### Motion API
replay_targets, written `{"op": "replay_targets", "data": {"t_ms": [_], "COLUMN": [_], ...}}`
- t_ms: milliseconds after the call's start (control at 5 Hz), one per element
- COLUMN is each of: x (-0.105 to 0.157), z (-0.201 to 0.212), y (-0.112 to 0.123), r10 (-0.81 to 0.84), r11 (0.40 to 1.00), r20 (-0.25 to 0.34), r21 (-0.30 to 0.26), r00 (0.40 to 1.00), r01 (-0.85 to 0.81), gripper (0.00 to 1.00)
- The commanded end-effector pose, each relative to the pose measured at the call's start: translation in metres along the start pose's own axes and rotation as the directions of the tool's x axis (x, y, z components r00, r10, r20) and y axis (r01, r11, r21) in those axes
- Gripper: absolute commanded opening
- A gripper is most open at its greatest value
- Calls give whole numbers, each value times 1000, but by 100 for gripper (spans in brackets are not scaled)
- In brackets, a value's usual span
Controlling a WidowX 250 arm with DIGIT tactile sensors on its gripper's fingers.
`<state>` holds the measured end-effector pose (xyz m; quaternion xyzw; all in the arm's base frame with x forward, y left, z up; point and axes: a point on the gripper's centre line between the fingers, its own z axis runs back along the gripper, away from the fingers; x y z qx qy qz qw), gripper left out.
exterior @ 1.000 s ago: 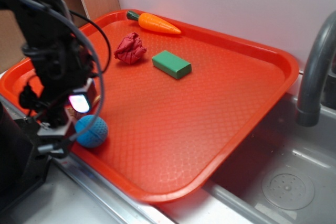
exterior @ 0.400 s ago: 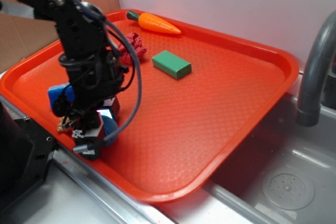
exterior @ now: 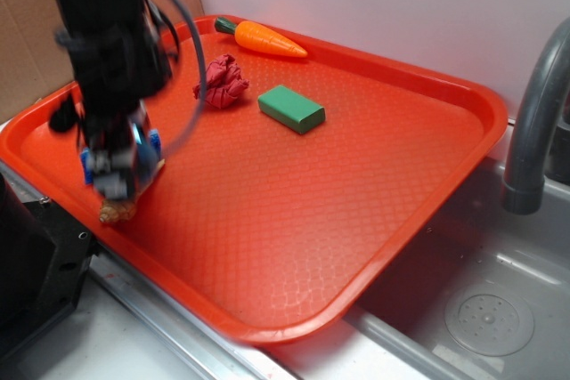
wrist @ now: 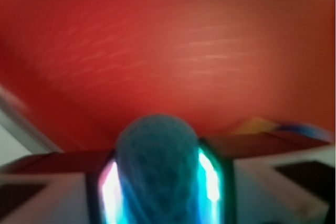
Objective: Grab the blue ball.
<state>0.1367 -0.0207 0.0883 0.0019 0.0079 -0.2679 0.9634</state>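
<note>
With the blue ball (wrist: 156, 169) wedged between the two fingers of my pincer (wrist: 157, 182), as the wrist view shows it, I judge the grab itself is made and the step in hand is keeping it. The pincer is closed on the ball, a glowing pad pressed to each flank. To do this well I would keep the squeeze steady, neither loosening nor crushing, and raise it straight and slowly, since a round dimpled thing can squirt out forward or roll downward from between flat pads. In the exterior view the arm is blurred and the pincer (exterior: 120, 162) sits above the red tray (exterior: 356, 184) near its left rim; the ball hardly shows there, hidden behind the fingers. Just below the pincer lies a small tan scrap I cannot identify. Well beyond the pincer, toward the far rim, sit a green block (exterior: 291, 109), a crumpled red cloth (exterior: 221, 82) and a toy carrot (exterior: 263, 38). As for heading, the ball is round, so it has no long axis and points nowhere; any seam is too blurred for me to read.
</note>
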Motion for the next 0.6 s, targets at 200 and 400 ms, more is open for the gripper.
{"op": "replay_targets", "data": {"t_ms": [200,400], "x": [-39,-39], "z": [79,84], "y": [92,101], "r10": [435,482], "r11": [892,867], "r20": [108,137], "r21": [82,66], "r00": [894,866], "r01": [-444,-493], "gripper": [0,0]}}
